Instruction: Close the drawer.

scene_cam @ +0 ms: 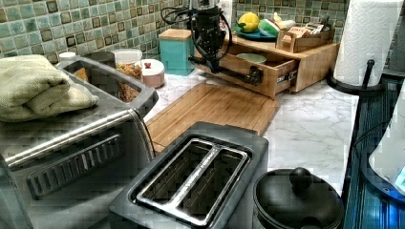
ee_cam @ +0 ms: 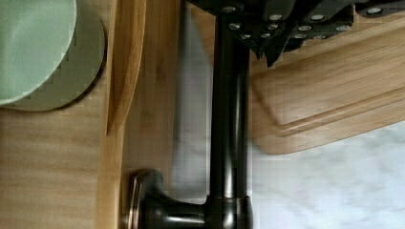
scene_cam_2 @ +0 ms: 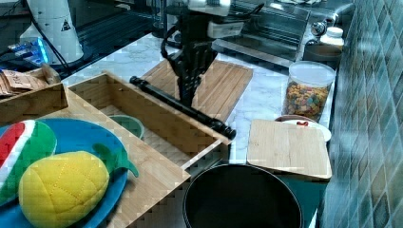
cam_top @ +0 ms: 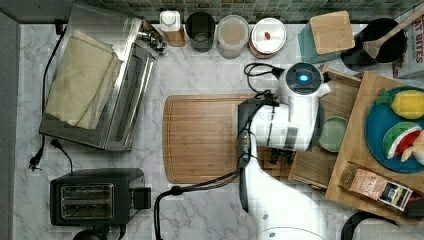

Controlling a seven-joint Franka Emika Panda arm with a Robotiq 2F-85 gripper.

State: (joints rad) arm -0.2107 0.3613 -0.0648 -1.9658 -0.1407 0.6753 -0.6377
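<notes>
The drawer (cam_top: 310,167) is a light-wood box pulled out from under a wooden slab, and a pale green bowl (cam_top: 332,134) lies in it. A dark bar handle (scene_cam_2: 180,107) runs along the drawer front (scene_cam_2: 157,118). My gripper (scene_cam_2: 187,97) points straight down at the middle of that handle, on the cutting-board side, touching or nearly touching it. In the wrist view the gripper (ee_cam: 270,47) looks shut, with its tip just beside the handle (ee_cam: 229,119) and nothing held. In the left view the gripper (scene_cam: 210,57) stands over the drawer front (scene_cam: 267,78).
A grooved cutting board (cam_top: 200,137) lies on the marble in front of the drawer. The slab (cam_top: 360,145) above carries a blue plate (cam_top: 380,125) with toy fruit. Jars (cam_top: 232,35) line the back wall, and a toaster oven (cam_top: 95,80) and a toaster (cam_top: 95,195) stand at the top view's left.
</notes>
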